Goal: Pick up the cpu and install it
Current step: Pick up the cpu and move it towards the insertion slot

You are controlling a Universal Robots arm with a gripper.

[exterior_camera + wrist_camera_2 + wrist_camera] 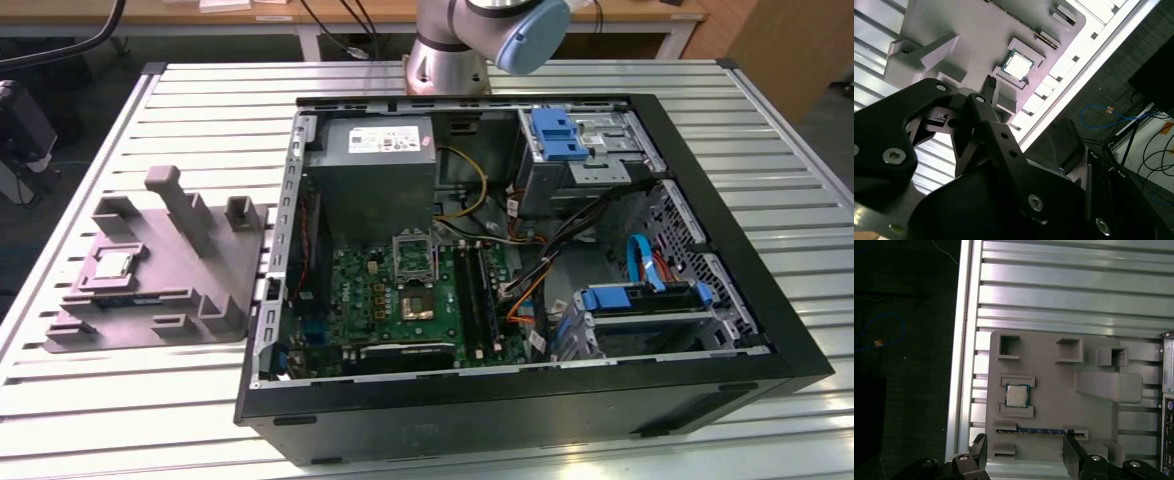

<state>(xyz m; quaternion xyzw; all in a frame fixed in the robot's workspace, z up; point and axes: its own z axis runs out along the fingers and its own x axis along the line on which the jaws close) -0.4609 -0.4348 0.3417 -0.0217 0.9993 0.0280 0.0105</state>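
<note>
cpu [1017, 396] on grey fixture [1054, 405]

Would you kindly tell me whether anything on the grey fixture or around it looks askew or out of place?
Nothing stands out. The cpu lies flat and square in its recess on the grey fixture, which sits flat on the slatted table. The gripper is open above the fixture, holding nothing.

One cpu [1017, 396], one grey fixture [1054, 390], one open computer case [534, 395], one table [134, 400], two blue drive brackets [558, 135] inside the case.
</note>
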